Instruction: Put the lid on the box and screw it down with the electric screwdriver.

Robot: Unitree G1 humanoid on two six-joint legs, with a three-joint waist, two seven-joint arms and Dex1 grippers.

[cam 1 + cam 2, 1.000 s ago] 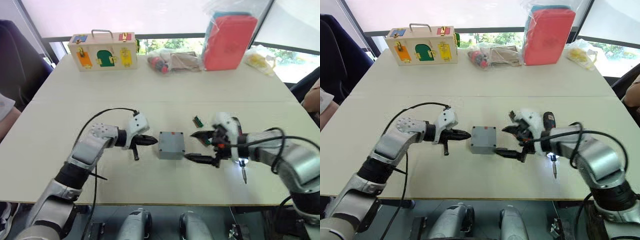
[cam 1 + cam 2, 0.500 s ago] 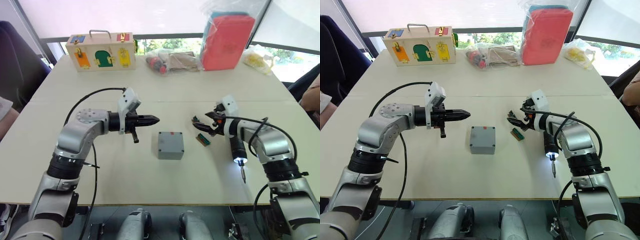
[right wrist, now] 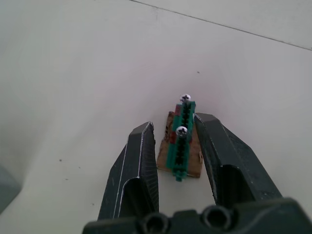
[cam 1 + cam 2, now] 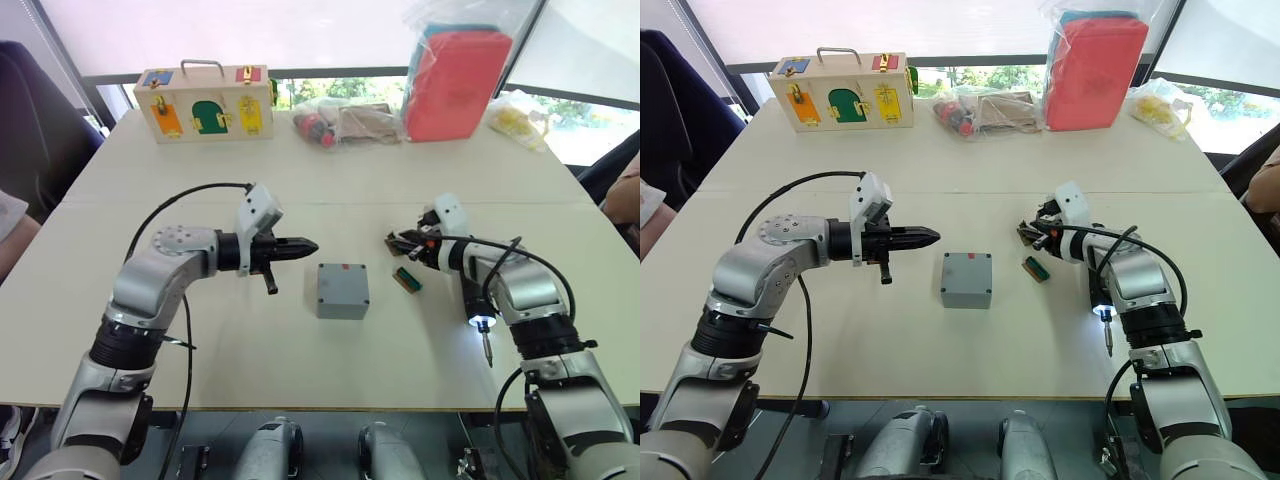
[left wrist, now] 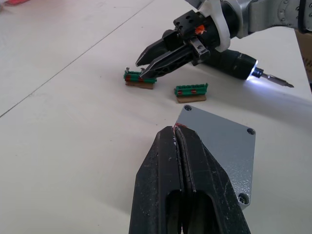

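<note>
We see a pale table from above, with the grey box (image 4: 342, 290) at the centre of the frame and its lid (image 5: 220, 142) already seated on top, 3 corner screw holes visible in the left wrist view. The left gripper (image 4: 303, 246) hovers just left of the box, its 2 black fingers pressed together and holding nothing. The right gripper (image 3: 174, 146) sits right of centre, its fingers spread to either side of a small green screw holder (image 3: 181, 138) carrying 2 screws, apparently not pinching it yet. A second green holder (image 4: 406, 279) lies just in front of that one, to the right of the box. The electric screwdriver (image 4: 472, 300) lies on the table under the right forearm, at the right of the frame, its tip light glowing and its bit pointing toward the bottom edge. We judge the step in hand to be fetching a screw; doing it well calls for closing gently and squarely on the holder or on a single screw head so nothing tips or rolls, then carrying it to a corner hole while the left gripper steadies the box. Along the top of the frame, well apart, stand a wooden latch case (image 4: 206, 102), a clear bag with red items (image 4: 340, 122), a red pouch in plastic (image 4: 456, 80) and a yellow packet (image 4: 517, 120); none obstructs the work.
</note>
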